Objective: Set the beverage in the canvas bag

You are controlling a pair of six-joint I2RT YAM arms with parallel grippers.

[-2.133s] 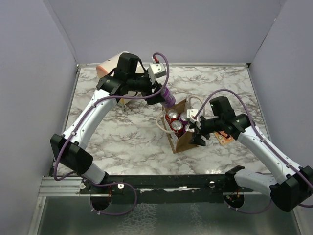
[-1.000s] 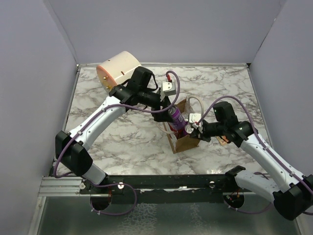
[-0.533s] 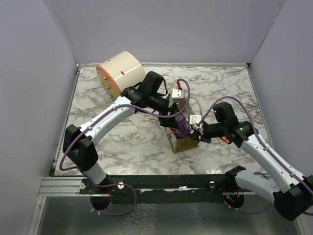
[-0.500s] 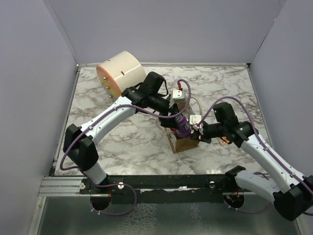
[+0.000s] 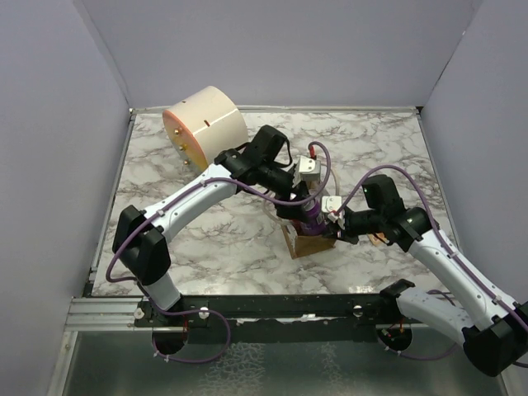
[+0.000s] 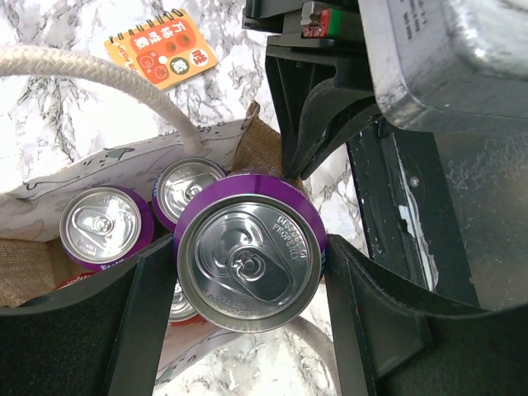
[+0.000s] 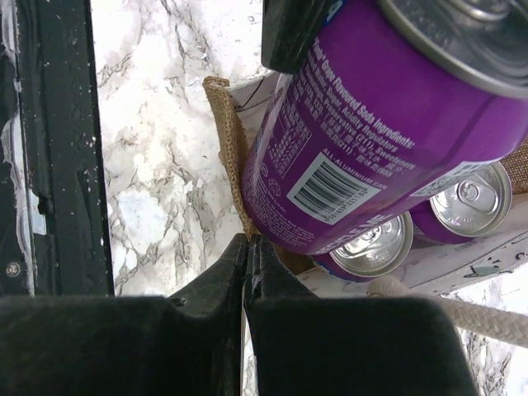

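**Purple can held at the mouth of the bag**

The left gripper (image 6: 250, 252) is clamped around a purple beverage can (image 7: 355, 140), with one finger set against each side of its body. The right gripper (image 7: 246, 247) is closed, and the burlap rim of the canvas bag (image 7: 227, 157) appears to be pinched between its fingertips. The can is held tilted at the bag's mouth, its lower end beside that rim and above other cans (image 6: 105, 224) standing inside. A whitish rope handle (image 6: 99, 78) is arched over the bag. The bag is set on a marble table (image 5: 190, 239). An orange notebook (image 6: 161, 48) is seen near it, and a cream cylinder (image 5: 205, 128) is placed well apart, at the far left.
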